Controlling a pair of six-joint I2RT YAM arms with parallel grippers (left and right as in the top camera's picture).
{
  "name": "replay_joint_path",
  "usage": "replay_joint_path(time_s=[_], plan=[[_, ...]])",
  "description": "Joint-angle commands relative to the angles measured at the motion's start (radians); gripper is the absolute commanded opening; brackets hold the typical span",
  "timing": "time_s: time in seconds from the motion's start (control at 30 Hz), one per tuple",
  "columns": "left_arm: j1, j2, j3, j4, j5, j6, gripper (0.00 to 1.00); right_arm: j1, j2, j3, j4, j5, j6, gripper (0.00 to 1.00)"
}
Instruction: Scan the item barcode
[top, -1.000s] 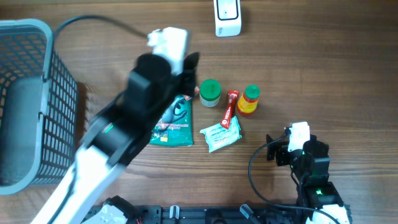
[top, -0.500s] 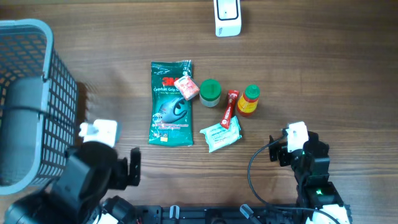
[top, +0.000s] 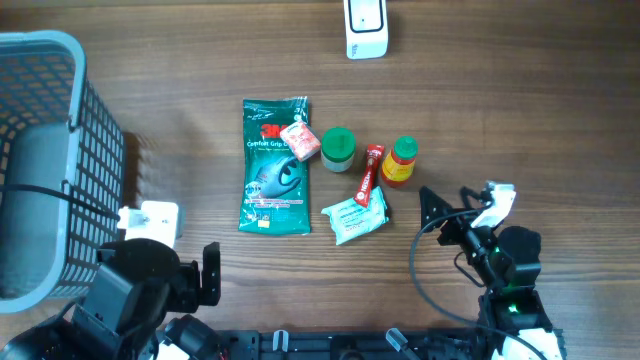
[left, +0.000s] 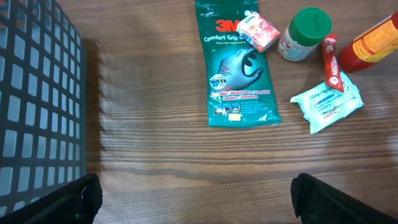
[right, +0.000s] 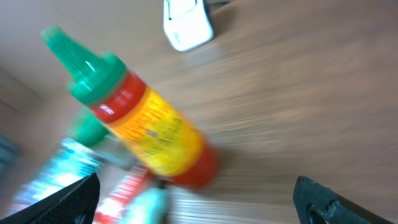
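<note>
Several items lie mid-table: a green glove pack (top: 273, 170) (left: 238, 68) with a small pink packet (top: 298, 140) (left: 259, 31) on its top corner, a green-lidded jar (top: 338, 148) (left: 305, 32), a red sachet (top: 370, 172), a yellow-and-red sauce bottle (top: 400, 160) (right: 146, 127) and a wipes pack (top: 355, 215) (left: 328, 106). The white scanner (top: 365, 28) (right: 186, 23) stands at the far edge. My left gripper (top: 165, 262) (left: 196, 193) is open and empty near the front left. My right gripper (top: 450, 205) (right: 196, 193) is open and empty, just right of the bottle and facing it.
A grey mesh basket (top: 45, 60) (left: 37, 93) fills the left side, close beside my left arm. Bare wooden table (top: 520, 110) lies to the right of the items and in front of the glove pack.
My left arm pulled back from over the glove pack to the front left and its gripper opened, leaving the pink packet on the pack. My right gripper turned toward the sauce bottle.
</note>
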Motion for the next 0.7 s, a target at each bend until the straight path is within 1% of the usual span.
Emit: replay_joint_path(time_s=[0.0, 0.03, 0.1, 0.13, 0.2, 0.23, 0.3, 0.37, 0.43, 0.47, 0.53, 0.6, 0.67], plan=[[0.003, -0.005, 0.002, 0.002, -0.013, -0.016, 1.0, 0.003, -0.005, -0.001, -0.044, -0.278, 0.825, 1.0], [0.003, -0.005, 0.002, 0.002, -0.013, -0.016, 1.0, 0.003, -0.005, -0.001, -0.087, -0.323, 0.915, 1.0], [0.003, -0.005, 0.002, 0.002, -0.013, -0.016, 1.0, 0.003, -0.004, -0.001, -0.209, -0.398, 1.012, 1.0], [0.003, -0.005, 0.002, 0.002, -0.013, -0.016, 1.0, 0.003, -0.004, -0.001, -0.244, -0.415, 1.051, 1.0], [0.003, -0.005, 0.002, 0.002, -0.013, -0.016, 1.0, 0.003, -0.005, -0.001, -0.257, -0.445, 1.048, 1.0], [0.003, -0.005, 0.002, 0.002, -0.013, -0.016, 1.0, 0.003, -0.005, -0.001, -0.253, -0.47, 1.064, 1.0], [0.003, -0.005, 0.002, 0.002, -0.013, -0.016, 1.0, 0.003, -0.005, -0.001, -0.203, -0.536, 1.155, 1.0], [0.003, -0.005, 0.002, 0.002, -0.013, -0.016, 1.0, 0.003, -0.005, -0.001, -0.106, -0.564, 1.241, 1.0], [0.003, -0.005, 0.002, 0.002, -0.013, -0.016, 1.0, 0.003, -0.005, -0.001, -0.064, -0.564, 1.434, 1.0], [0.003, -0.005, 0.002, 0.002, -0.013, -0.016, 1.0, 0.002, -0.005, -0.001, -0.062, -0.552, 1.469, 1.0], [0.003, -0.005, 0.002, 0.002, -0.013, -0.016, 1.0, -0.008, -0.005, -0.001, -0.047, -0.47, 1.47, 1.0], [0.003, -0.005, 0.002, 0.002, -0.013, -0.016, 1.0, -0.012, 0.0, -0.001, -0.042, -0.431, 1.469, 1.0], [0.003, -0.005, 0.002, 0.002, -0.013, -0.016, 1.0, -0.012, 0.007, -0.001, 0.011, -0.418, 1.47, 1.0]])
